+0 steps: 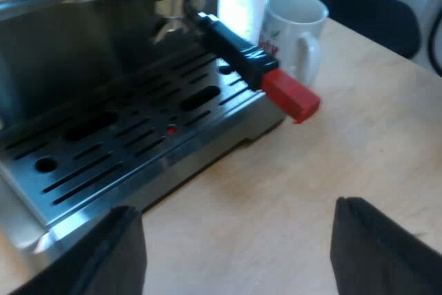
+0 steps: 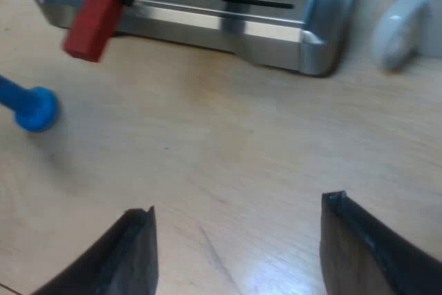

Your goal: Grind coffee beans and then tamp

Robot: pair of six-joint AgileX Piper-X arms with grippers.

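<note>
Grabbing comes next, I think: my left claw [image 1: 235, 206] and right claw [image 2: 238, 205] hang wide open and empty, so I should pinch the holder's handle [image 1: 238, 50], locked in the machine [image 1: 124, 136] by the mug [image 1: 293, 25], squarely, with the blue tamper [image 2: 31, 105] waiting on the table [image 1: 345, 157].

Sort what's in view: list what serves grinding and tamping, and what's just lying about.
For the job: espresso machine; metal holder, locked into the machine's front, red handle end sticking out; blue tamper on the table.
Lying about: white mug beside the machine.
</note>
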